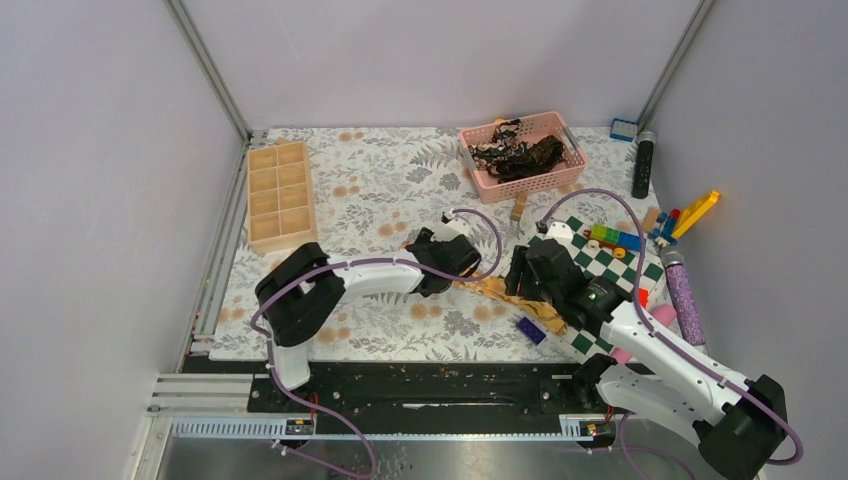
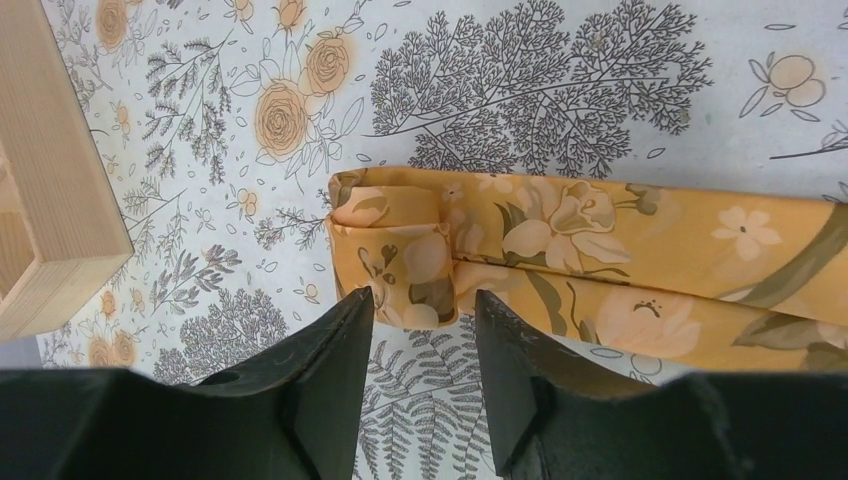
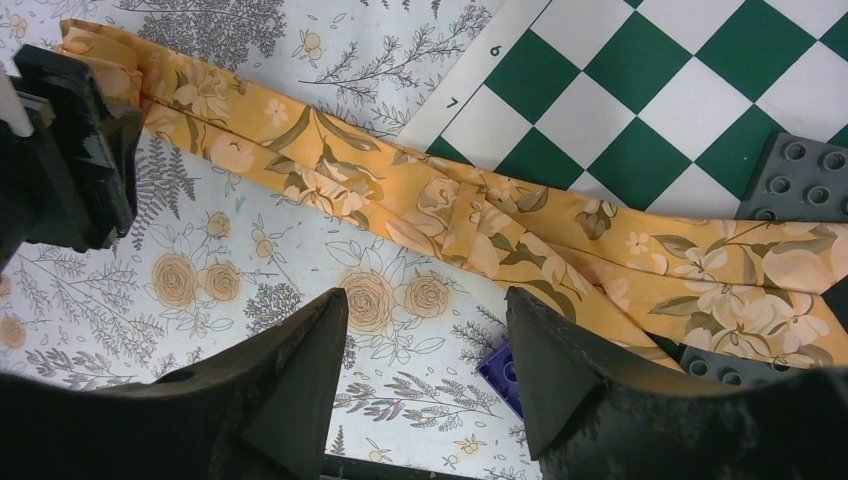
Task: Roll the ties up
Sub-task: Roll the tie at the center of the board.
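Two grippers: both hung low over the floral cloth (image 1: 380,190) near the middle of the table.
Left gripper (image 2: 420,305): jaws stood apart, tips at the near edge of the tie's folded end, clamping nothing.
Right gripper (image 3: 425,300): jaws stood wide apart above bare cloth, just beside the tie, holding nothing.
Golden tie (image 3: 480,215): lay flat on the cloth, stretched from the left gripper toward the checkered board (image 3: 640,100) and lying across part of it; the end by the left gripper was folded back on itself.
Dark ties (image 1: 520,152): heaped in the pink basket (image 1: 520,186) at the far side.
Purple brick (image 3: 505,375): on the cloth just beside the golden tie.
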